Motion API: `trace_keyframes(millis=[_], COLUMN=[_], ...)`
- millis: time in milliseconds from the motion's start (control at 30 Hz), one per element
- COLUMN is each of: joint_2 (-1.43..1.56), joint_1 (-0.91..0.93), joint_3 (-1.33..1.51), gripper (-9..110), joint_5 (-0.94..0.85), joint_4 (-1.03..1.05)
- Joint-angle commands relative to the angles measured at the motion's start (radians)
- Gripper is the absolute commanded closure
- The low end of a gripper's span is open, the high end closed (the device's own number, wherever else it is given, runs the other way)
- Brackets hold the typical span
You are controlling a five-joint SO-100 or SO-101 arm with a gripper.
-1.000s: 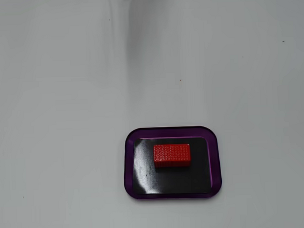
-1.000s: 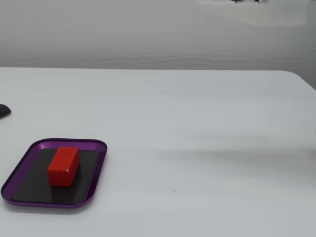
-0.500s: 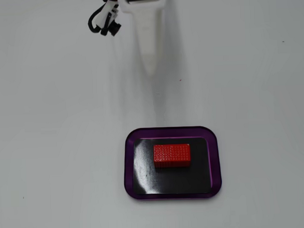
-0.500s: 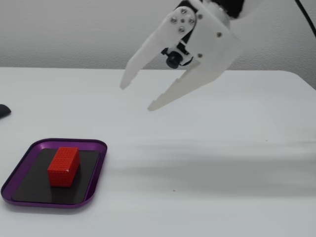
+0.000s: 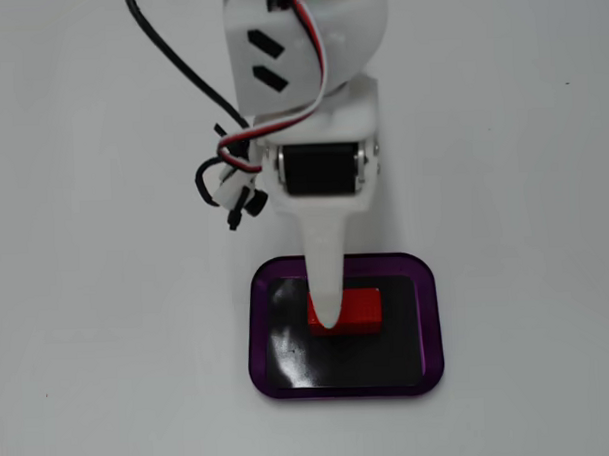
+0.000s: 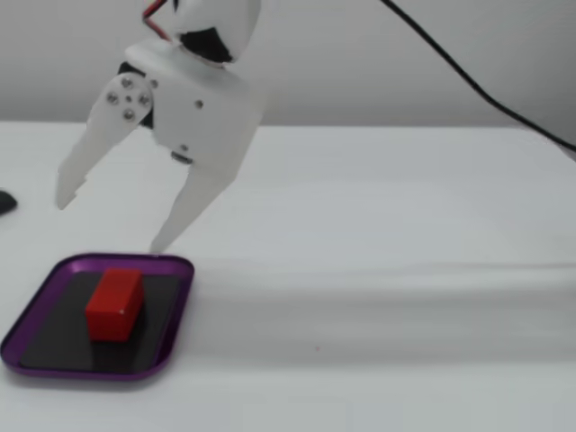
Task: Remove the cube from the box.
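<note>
The red cube (image 5: pixel 359 308) (image 6: pixel 114 304) lies flat on the black bottom of the purple-rimmed box (image 5: pixel 432 324) (image 6: pixel 90 374). In both fixed views my white gripper (image 5: pixel 327 312) (image 6: pixel 112 222) hangs open over the box, a little above the cube, touching nothing. From above, one long finger (image 5: pixel 324 277) covers the cube's left part. From the side, one fingertip (image 6: pixel 162 241) sits just above the box's far rim. The other fingertip (image 6: pixel 63 196) is higher and further left.
A small dark object (image 6: pixel 4 202) sits at the left edge of the white table in the side view. A black cable (image 5: pixel 168 53) (image 6: pixel 468 81) trails from the arm. A bundle of wires (image 5: pixel 228 176) hangs beside the wrist.
The arm has swung from the far side of the table to above the box. The open gripper has come down towards the cube. Cube and box have not moved.
</note>
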Motion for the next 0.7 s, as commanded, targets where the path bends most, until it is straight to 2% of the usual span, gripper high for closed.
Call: trace_keyframes(millis=[0,667], joint_2=[-0.057,-0.112], joint_1=[-0.003,0.005], joint_3=[-0.084,-0.081], gripper=[76,76], joint_5=[0.002,-0.002], joint_4=[0.009,-0.052])
